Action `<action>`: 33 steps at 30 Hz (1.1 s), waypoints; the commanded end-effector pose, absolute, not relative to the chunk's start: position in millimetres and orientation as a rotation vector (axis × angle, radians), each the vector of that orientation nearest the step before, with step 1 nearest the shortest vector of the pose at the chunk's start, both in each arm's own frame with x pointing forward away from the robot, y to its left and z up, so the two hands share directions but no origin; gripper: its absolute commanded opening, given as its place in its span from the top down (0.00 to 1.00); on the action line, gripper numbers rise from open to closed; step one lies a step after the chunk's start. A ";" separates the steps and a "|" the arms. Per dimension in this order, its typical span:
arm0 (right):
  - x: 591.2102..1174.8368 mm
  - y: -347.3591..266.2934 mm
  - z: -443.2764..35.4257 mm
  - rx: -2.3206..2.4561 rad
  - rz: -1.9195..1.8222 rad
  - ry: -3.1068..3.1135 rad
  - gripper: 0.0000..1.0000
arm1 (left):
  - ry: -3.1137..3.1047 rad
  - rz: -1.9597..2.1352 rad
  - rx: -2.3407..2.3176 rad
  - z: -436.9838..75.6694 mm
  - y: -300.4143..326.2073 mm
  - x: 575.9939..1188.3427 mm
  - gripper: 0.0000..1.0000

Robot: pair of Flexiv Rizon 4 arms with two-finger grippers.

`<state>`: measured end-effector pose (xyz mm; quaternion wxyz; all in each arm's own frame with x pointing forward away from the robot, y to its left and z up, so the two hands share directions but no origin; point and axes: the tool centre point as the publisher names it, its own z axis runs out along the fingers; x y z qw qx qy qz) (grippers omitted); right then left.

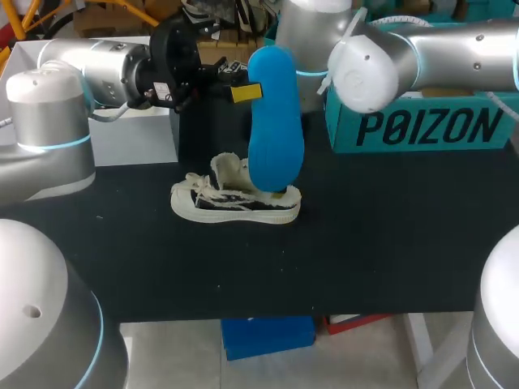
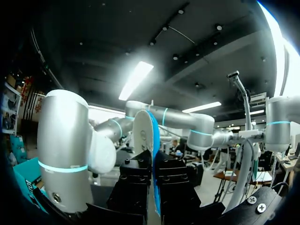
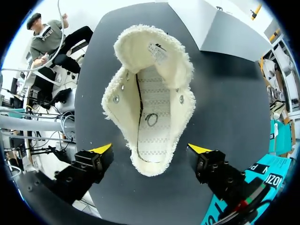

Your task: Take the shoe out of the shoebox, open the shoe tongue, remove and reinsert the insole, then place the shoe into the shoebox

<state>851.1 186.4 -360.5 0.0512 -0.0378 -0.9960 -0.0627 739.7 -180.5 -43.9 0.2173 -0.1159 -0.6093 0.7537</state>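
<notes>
A white low shoe [image 1: 235, 201] with black marks lies on its sole on the black table [image 1: 389, 243]. Above it my left gripper [image 1: 246, 91] is shut on a blue insole [image 1: 276, 121], which hangs upright with its lower end well above the shoe. In the left wrist view the insole [image 2: 153, 140] shows edge-on, pinched between the black fingers [image 2: 136, 183]. From straight above, the right wrist view looks into the shoe [image 3: 150, 103], with fleece lining and the tongue folded back. My right gripper [image 3: 151, 149] is open, a yellow tip on each side of the heel, clear of it.
A teal shoebox [image 1: 422, 121] stands at the back right of the table, also at the edge of the right wrist view [image 3: 276, 136]. A white box [image 1: 134, 134] stands at the back left. My right arm's elbow [image 1: 365, 73] hangs over the back middle.
</notes>
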 end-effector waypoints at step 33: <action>839.5 180.2 -361.7 -0.117 -0.340 -3.076 0.00 | -1.690 2.091 -0.319 -44.5 -181.2 738.5 1.00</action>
